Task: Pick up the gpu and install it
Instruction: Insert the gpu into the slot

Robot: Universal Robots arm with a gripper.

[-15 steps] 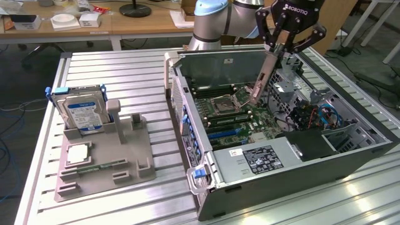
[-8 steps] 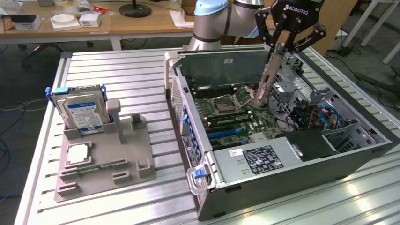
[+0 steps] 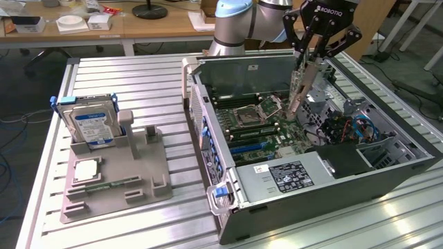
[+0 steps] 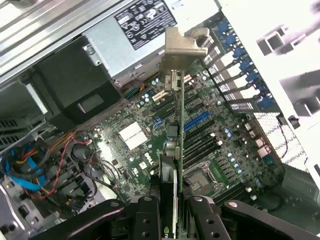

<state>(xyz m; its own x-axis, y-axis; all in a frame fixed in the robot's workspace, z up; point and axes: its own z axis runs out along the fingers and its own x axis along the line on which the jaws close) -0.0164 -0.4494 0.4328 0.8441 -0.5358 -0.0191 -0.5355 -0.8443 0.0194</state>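
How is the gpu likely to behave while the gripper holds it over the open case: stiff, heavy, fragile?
Probably stiff: the gpu hangs straight from the gripper without bending. Likely light, since a pinch at one edge carries it. Perhaps fragile: small exposed parts sit on its thin board, close above the motherboard.

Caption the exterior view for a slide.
Jaws shut on the gpu, holding it on end over the motherboard inside the open computer case.
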